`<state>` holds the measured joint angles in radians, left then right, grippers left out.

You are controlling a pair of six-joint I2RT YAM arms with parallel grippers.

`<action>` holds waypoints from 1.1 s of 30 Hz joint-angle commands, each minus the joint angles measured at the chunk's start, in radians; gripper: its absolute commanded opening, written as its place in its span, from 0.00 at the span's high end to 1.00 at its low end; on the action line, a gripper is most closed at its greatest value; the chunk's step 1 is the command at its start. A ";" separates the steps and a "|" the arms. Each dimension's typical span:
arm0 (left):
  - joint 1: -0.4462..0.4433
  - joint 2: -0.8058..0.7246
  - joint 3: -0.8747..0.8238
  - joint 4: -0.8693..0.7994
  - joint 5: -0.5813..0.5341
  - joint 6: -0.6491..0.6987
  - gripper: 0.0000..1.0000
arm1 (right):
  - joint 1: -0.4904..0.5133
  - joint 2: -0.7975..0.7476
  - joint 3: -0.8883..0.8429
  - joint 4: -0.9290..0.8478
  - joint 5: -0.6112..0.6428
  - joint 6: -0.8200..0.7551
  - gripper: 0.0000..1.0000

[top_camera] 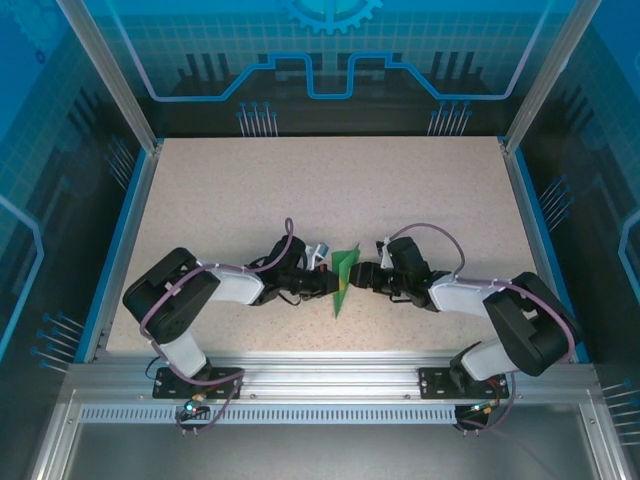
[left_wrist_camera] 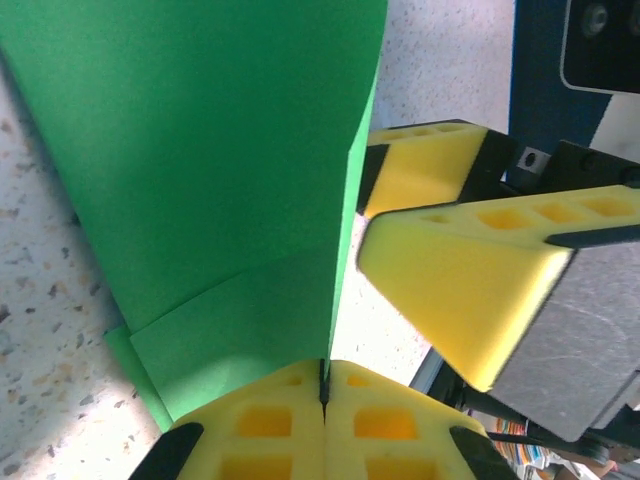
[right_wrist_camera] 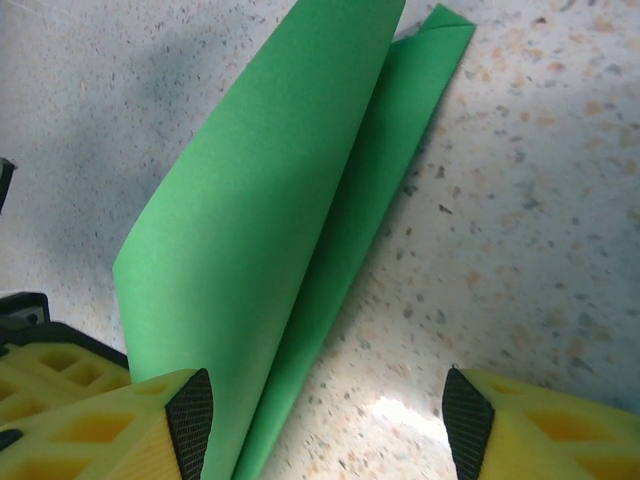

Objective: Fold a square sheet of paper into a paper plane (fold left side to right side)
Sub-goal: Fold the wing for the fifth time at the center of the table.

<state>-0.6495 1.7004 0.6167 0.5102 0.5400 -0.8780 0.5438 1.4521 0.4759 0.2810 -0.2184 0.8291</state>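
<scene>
Left gripper [left_wrist_camera: 323, 385]: pads pressed together, pinching one edge of the green sheet of paper [left_wrist_camera: 200, 150]. That edge runs straight into the seam between my two yellow pads, and a creased flap overlaps the sheet just beside the pinch.

Right gripper [right_wrist_camera: 328, 410]: fingers spread, with speckled bench [right_wrist_camera: 520, 200] bare between them. One finger [right_wrist_camera: 130, 440] stands just beside the sheet's raised layer, and the other stands well apart from the sheet.

The sheet is folded over on itself. Its upper layer is lifted and bowed, and its lower layer lies against the bench.

Seen from above, the sheet sits on the near half of the bench, about mid-width. My left gripper meets its left side and my right gripper is just beside its right side. In the left wrist view, both right fingers stand just past the sheet's pinched edge.
</scene>
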 commanded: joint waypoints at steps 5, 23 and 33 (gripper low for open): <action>0.028 -0.001 -0.035 0.041 0.031 -0.001 0.98 | 0.028 0.053 0.053 0.059 0.042 0.058 0.37; 0.058 0.035 -0.051 0.063 0.041 0.004 0.97 | 0.054 0.167 0.134 0.043 0.053 0.104 0.43; 0.069 0.063 -0.045 0.067 0.053 -0.008 0.95 | 0.064 0.218 0.172 -0.003 0.060 0.124 0.44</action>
<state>-0.5919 1.7508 0.5766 0.5594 0.5655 -0.8856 0.5846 1.6279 0.6216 0.2920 -0.1719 0.9428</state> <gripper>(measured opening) 0.049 0.559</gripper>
